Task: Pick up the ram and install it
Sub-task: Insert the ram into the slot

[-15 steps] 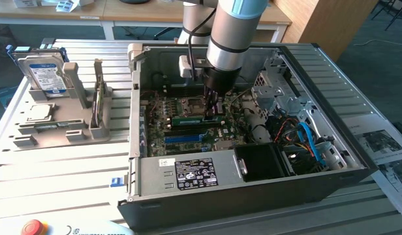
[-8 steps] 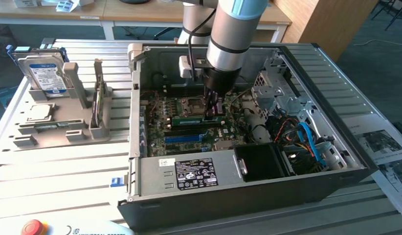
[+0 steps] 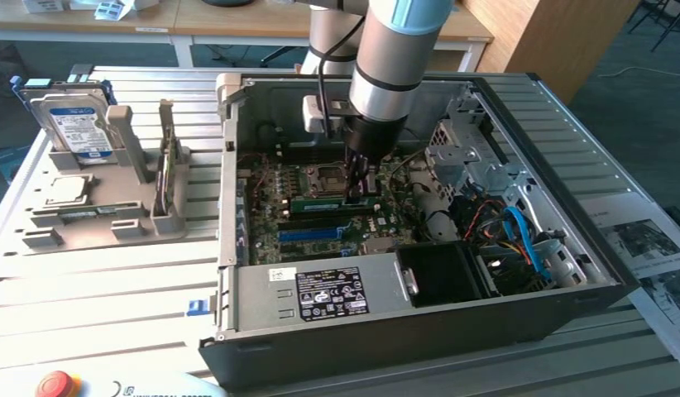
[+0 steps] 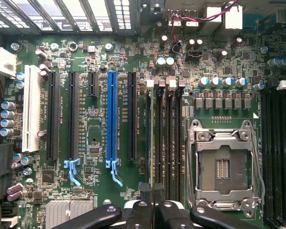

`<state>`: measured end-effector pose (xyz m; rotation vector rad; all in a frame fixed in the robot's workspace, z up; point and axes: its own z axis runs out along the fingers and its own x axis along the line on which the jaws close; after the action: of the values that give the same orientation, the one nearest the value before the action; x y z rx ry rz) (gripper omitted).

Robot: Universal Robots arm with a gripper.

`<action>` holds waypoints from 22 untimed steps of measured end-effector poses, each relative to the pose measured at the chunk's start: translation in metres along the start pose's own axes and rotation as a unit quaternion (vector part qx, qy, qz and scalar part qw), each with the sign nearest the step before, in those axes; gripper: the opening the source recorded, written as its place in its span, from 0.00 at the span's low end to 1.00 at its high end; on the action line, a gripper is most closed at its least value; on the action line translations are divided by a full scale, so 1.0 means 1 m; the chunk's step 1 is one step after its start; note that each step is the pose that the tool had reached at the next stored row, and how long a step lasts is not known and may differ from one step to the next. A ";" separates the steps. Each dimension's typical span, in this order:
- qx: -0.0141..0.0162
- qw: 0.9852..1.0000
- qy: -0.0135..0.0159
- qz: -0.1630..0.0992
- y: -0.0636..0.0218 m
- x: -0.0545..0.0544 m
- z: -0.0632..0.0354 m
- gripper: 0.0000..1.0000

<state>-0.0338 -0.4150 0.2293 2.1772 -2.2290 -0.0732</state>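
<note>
The ram (image 3: 323,202), a narrow green stick, stands on edge in the memory slots of the motherboard (image 3: 274,223) inside the open PC case (image 3: 428,331). My gripper (image 3: 360,195) reaches straight down into the case, and its dark fingers meet on the stick's end toward the exterior view's right. In the wrist view the gripper (image 4: 152,194) is shut, with its fingertips (image 4: 145,192) pressed close together over the black memory slots (image 4: 168,138). From that view I cannot tell the stick's thin top edge apart from the slots.
A blue slot (image 4: 111,119) and the bare CPU socket (image 4: 224,167) flank the memory slots. The power supply (image 3: 318,294) and cables (image 3: 517,231) crowd the case. At the exterior view's left, a grey holder (image 3: 108,215) carries a hard drive (image 3: 75,124).
</note>
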 end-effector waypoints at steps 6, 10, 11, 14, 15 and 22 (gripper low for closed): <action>0.000 1.000 0.000 0.000 -0.0008 0.000 0.0000 0.12; 0.000 1.000 0.000 -0.001 -0.0013 0.000 -0.0001 0.12; 0.000 1.000 0.000 -0.001 -0.0013 0.000 -0.0001 0.12; 0.000 1.000 0.000 -0.001 -0.0013 0.000 -0.0001 0.12; 0.000 1.000 0.000 -0.001 -0.0013 0.000 -0.0001 0.12; 0.000 1.000 0.000 -0.003 -0.0013 0.000 -0.0001 0.12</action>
<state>-0.0326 -0.4153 0.2293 2.1841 -2.2220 -0.0730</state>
